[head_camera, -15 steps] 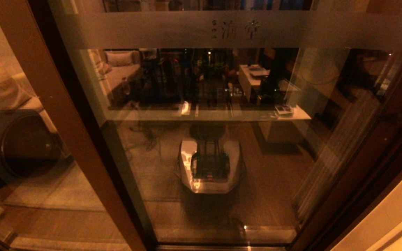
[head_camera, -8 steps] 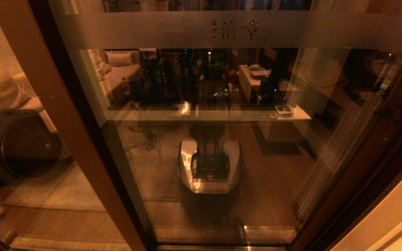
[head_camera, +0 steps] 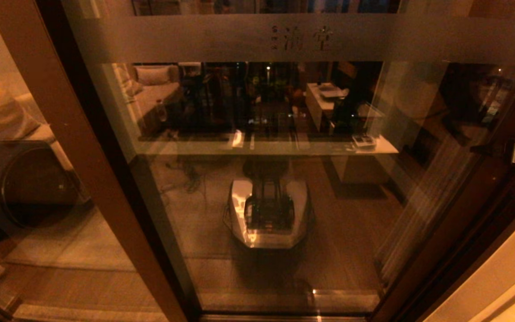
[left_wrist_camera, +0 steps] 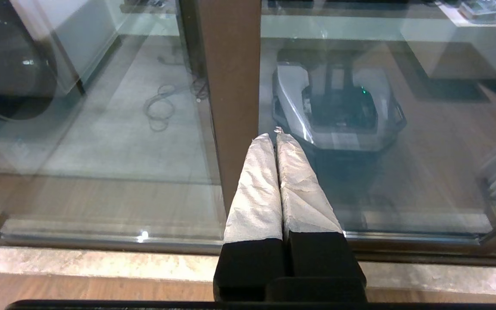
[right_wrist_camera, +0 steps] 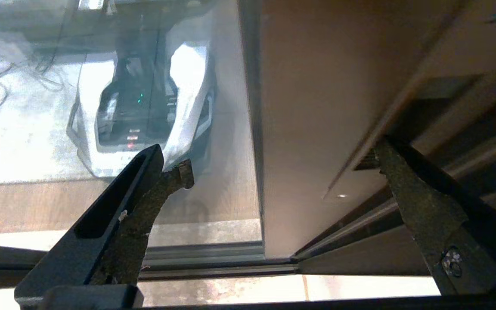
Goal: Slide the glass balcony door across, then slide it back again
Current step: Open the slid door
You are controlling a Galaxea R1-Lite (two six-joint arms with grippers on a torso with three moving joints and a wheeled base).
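— Where is the glass balcony door (head_camera: 284,188) placed?

— It is seen filling the head view directly in front, its frosted band (head_camera: 302,38) across the top and its dark brown right stile (right_wrist_camera: 317,129) set between the spread fingers of the right pincer (right_wrist_camera: 280,159), which is held wide open around it.

— And the left pincer (left_wrist_camera: 276,137)?

— It is kept closed, fingertips pressed together with nothing between them, just before a brown frame post (left_wrist_camera: 230,86).

— What is shown of the floor and room?

— A pale stone sill (left_wrist_camera: 101,262) and metal track (right_wrist_camera: 213,258) are seen below the glass. A wooden floor (head_camera: 351,232), a sofa (head_camera: 150,89) and the robot's own base (head_camera: 268,212) are mirrored in the pane. A dark round object (head_camera: 25,183) is visible behind the narrower left panel (head_camera: 16,134).
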